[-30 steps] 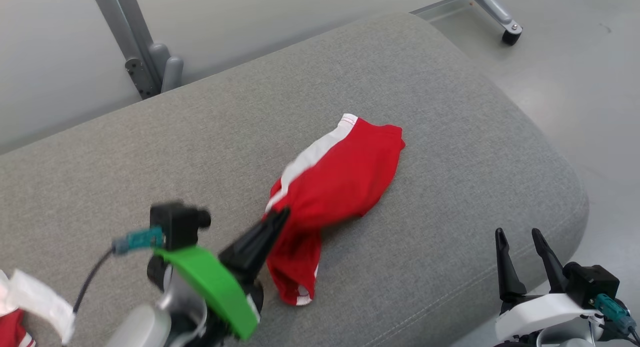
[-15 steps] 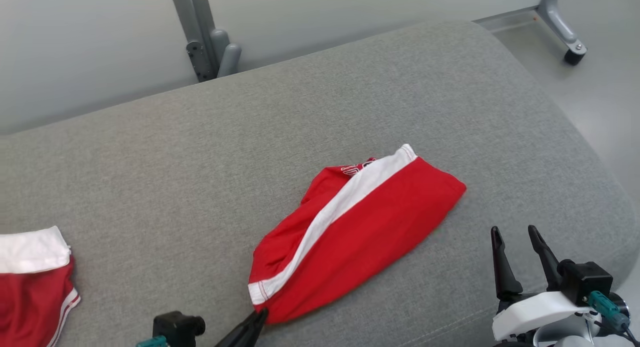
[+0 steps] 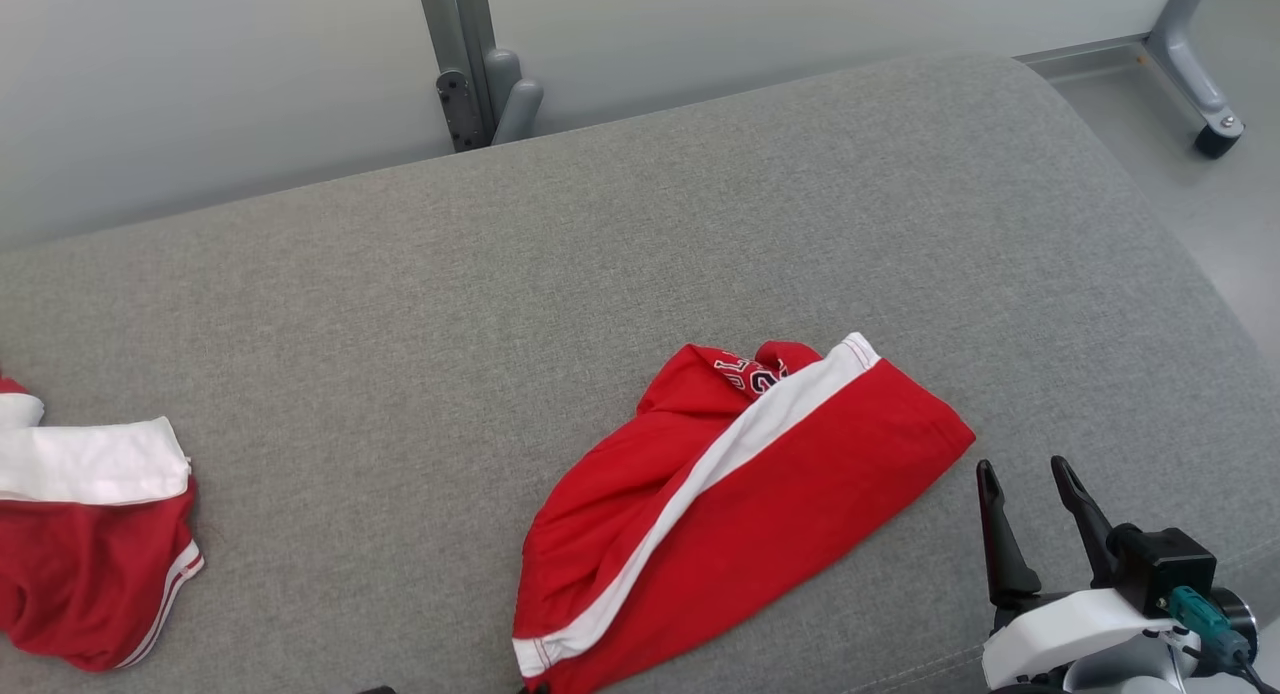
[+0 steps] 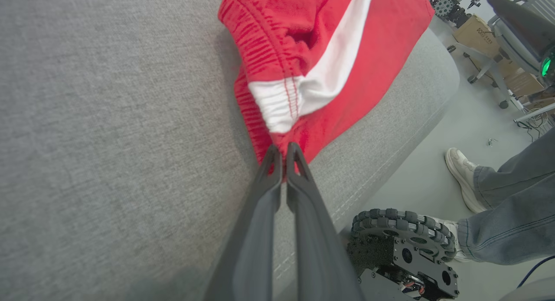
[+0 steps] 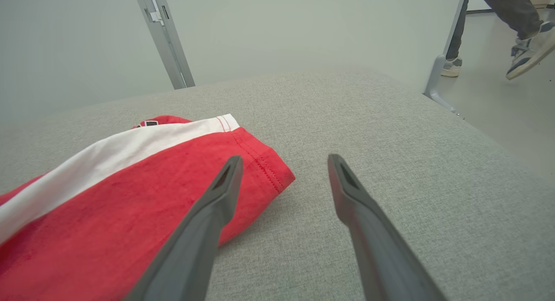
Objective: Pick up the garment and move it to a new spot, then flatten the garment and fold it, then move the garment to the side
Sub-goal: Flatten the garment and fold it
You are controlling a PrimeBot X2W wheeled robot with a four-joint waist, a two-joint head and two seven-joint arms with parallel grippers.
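- since the earlier frame the garment (image 3: 740,504) has been drawn out from a bunched lump into a longer shape with its white stripe on top. part of the shift in the head view is the camera turning.
- it now lies on the right half of the grey cushion (image 3: 400,304), running slantwise. its waistband end is at the near edge and its hem points toward the right end.
- i judge it light, soft and limp. it will sag and bunch wherever it isn't held, and it drags easily over the weave.
- the ribbed elastic waistband is the firmest part, so the band's corners and the stitched hem corners look like the best places to take hold for flattening.
- my left gripper (image 4: 284,151) is clenched on the red edge of the waistband, just below the white stripe.
- my right gripper (image 3: 1022,464) is spread wide and holds nothing. it hovers just beside the hem corner near the near edge.
- a second red-and-white garment (image 3: 90,534) lies well apart toward the left end.
- a person's shoe (image 4: 461,171) stands on the floor beyond the near edge.
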